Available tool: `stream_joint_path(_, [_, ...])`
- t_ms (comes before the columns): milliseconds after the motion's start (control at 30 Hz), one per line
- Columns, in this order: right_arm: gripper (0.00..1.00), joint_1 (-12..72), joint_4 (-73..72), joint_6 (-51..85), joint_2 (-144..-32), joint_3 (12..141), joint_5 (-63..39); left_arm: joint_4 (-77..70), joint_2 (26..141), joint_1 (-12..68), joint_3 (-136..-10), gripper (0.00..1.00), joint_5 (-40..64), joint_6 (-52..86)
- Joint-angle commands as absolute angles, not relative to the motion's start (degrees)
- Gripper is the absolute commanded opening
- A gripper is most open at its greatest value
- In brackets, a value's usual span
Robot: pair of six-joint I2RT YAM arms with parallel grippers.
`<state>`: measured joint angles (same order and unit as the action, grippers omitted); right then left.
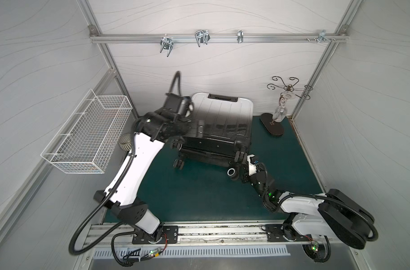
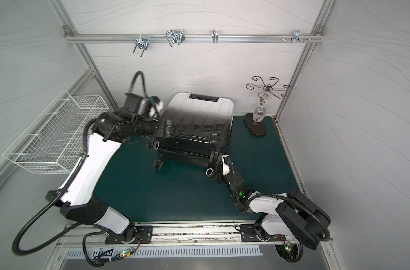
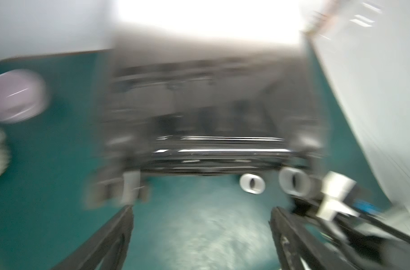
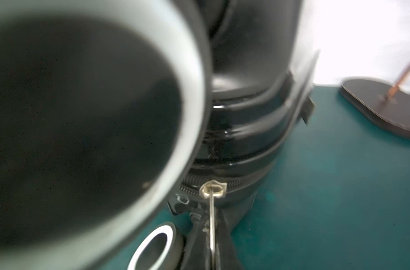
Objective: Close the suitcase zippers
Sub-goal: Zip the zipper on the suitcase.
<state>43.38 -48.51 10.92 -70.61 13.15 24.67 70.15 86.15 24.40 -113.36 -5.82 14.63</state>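
Wheel nearest; my right end effector clamps the zipper pull at suitcase 5 o'clock, probably to drag it; left end effector wide open, empty, 9 o'clock.

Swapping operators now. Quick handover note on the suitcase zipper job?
Left gripper: open, empty, above the left edge of the small ribbed hard-shell suitcase, white fading to black.
Right gripper: shut on the thin metal zipper pull at the suitcase's near right corner, by a white-rimmed black wheel.
Suitcase: lying flat on the green mat, lid down.
Done: lid down, pull gripped.
Left: draw the pull along the black zipper track; how far it is zipped cannot be told.
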Motion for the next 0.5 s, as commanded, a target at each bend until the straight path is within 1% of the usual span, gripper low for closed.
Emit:
stream_joint_path(0, [0.0, 36.68, -45.51, 15.82, -65.68, 15.74, 20.35, 65.82, 81.91, 16.27, -102.14, 0.98, -7.2, 13.02])
stream_joint_path(67, [0.0, 33.85, -43.25, 15.82, -64.53, 16.66, 17.72, 62.54, 80.35, 13.71, -96.55, 0.99, -4.09, 11.79])
stream_joint_path(133, [0.0, 32.52, -42.04, 15.83, -64.25, 17.26, 15.92, 60.57, 81.17, 13.18, -93.31, 0.99, -0.07, 11.0])
stream_joint_path(233, [0.0, 32.26, -41.76, 16.43, -64.8, 17.31, 14.85, 56.09, 82.18, 13.25, -89.88, 0.99, 14.33, 13.14])
stream_joint_path(267, [0.0, 32.26, -41.88, 16.61, -64.97, 17.31, 14.85, 54.01, 82.18, 13.59, -87.99, 0.99, 16.3, 13.83])
stream_joint_path(400, [0.0, 32.24, -41.57, 15.83, -65.04, 17.31, 14.81, 51.37, 83.33, 14.27, -83.72, 0.99, 15.09, 15.09])
stream_joint_path(467, [0.0, 32.26, -41.55, 15.79, -65.34, 17.44, 14.78, 48.92, 84.48, 16.06, -81.98, 0.97, 14.65, 17.13])
